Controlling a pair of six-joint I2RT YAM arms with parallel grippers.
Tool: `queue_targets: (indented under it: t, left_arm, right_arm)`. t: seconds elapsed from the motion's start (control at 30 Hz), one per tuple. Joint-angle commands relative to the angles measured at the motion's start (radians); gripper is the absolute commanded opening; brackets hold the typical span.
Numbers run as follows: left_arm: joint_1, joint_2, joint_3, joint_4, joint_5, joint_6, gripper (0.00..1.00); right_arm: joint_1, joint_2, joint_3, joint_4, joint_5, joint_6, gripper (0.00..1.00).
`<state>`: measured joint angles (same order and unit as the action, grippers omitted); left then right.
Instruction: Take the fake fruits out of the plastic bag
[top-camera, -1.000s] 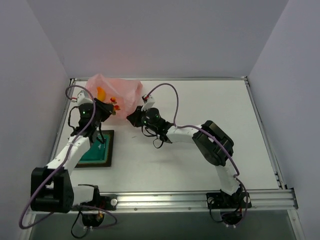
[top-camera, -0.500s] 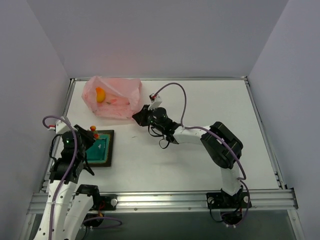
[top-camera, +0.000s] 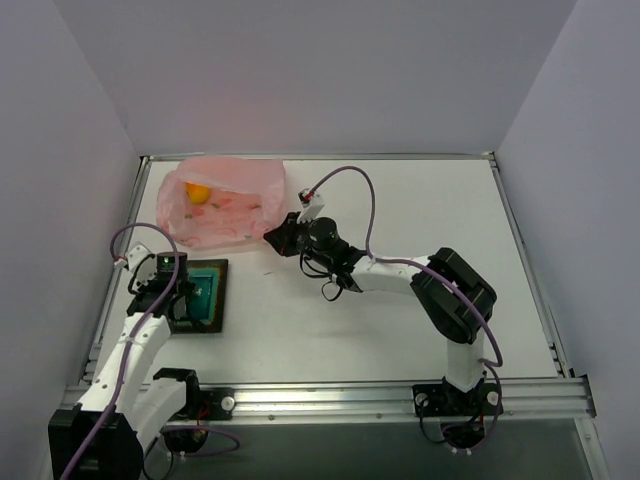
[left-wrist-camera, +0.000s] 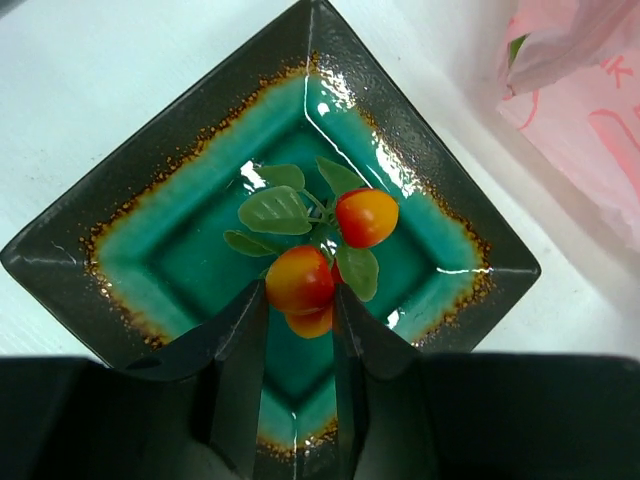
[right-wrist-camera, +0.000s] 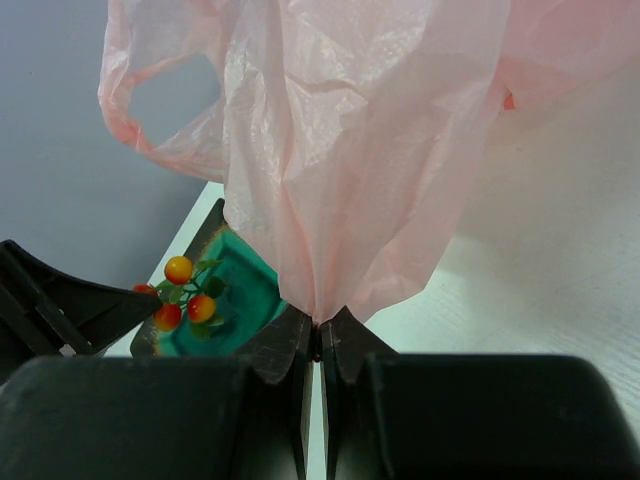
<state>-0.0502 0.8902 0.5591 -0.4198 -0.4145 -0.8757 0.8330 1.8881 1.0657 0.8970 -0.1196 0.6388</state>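
One sprig of fake fruits (left-wrist-camera: 320, 250), red-orange balls on green leaves, has left the plastic bag (top-camera: 230, 205) and now hangs over the teal middle of the tray (left-wrist-camera: 130, 200). A second ago the left gripper (left-wrist-camera: 300, 298) was up at the bag's mouth, beyond the tray's far edge; half a second ago it was over the tray's far corner. Its fingers are narrowly parted and clamped on one of the balls, so the sprig is not yet let go. By my reading this piece needs only a release.

The right gripper (right-wrist-camera: 318, 338) has stayed beyond the tray's far right corner, its fingers squeezed flat on a pinch of the pink film. The bag has slumped wider since the left arm withdrew.

An orange ball (top-camera: 197, 192) is inside the bag, well beyond the tray's far edge, so the job is not finished. Other reddish and green specks show through the plastic, too hazy to count. Whether the sprig touches the tray I cannot tell.
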Motion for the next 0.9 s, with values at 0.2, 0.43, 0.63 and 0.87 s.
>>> queue_targets:
  t: [0.2,0.43,0.63,0.87]
  left_arm:
    - [0.007,-0.149,0.004,0.013,-0.038,-0.037,0.97]
    - [-0.013,-0.293,0.024,-0.007,0.245,0.070,0.84]
    - [-0.078,-0.113,0.116,0.131,0.345,0.104,0.51]
    - [-0.138,0.250,0.277,0.334,0.338,0.133,0.38]
  right_arm:
    - [0.009,-0.072,0.005,0.011,-0.011,-0.018,0.00]
    - [0.031,-0.113,-0.024,-0.015,0.000,-0.036,0.00]
    - [0.051,-0.145,-0.053,-0.038,0.026,-0.041,0.00]
    - [0.061,-0.211,-0.104,-0.069,0.037,-0.062,0.00]
